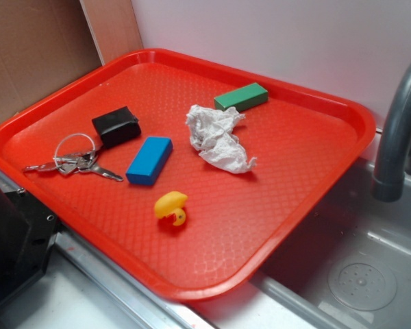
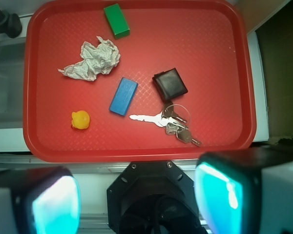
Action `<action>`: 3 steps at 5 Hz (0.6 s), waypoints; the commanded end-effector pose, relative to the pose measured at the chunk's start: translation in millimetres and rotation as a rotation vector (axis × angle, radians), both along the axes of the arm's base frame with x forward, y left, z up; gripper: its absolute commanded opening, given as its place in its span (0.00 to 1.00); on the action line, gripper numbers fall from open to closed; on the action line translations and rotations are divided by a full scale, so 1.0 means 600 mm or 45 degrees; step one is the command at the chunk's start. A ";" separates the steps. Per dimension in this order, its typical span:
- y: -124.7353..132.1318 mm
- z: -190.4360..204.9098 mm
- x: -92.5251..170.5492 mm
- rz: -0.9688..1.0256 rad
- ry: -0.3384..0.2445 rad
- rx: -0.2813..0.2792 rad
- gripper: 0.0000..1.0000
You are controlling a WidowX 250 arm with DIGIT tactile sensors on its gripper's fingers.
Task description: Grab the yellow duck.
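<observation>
Claw raised high above the red tray and set back over its near rim, jaws spread wide apart with nothing held between them; only the two cyan-lit fingertips visible at the bottom of the wrist view, claw absent from the exterior view. Height judged suitable for survey: whole tray inside the wrist view, every item separable before descent. Yellow duck ahead of the claw and off toward the left fingertip side, lying alone on bare tray, close to the near rim. Clear space on all sides of the duck, hence room for both fingers without disturbing a neighbour. Blue block nearest to the duck, farther ahead and more central, apart from it. Crumpled white paper farther ahead still, beyond the duck, not touching it. Green block at the far rim. Black square item and keys on a ring ahead toward the right fingertip side, well apart from the duck. Grasp not yet begun. Next move judged to call for lateral travel toward the left fingertip side and forward, then straight descent with jaws kept wide. Rounded, smooth body likely to slip from an off-centre pinch; closure across the middle advisable. Sink and faucet beside the tray, clear of the approach path.
</observation>
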State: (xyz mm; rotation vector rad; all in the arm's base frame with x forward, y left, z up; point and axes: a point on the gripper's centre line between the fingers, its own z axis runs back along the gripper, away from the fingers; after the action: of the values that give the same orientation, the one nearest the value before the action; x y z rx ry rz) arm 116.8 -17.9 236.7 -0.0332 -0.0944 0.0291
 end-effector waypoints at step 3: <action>-0.091 -0.103 0.084 0.304 0.002 0.006 1.00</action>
State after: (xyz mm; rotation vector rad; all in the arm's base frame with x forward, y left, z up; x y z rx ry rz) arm 161.6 -69.7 166.8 -0.0010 -0.0656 0.2758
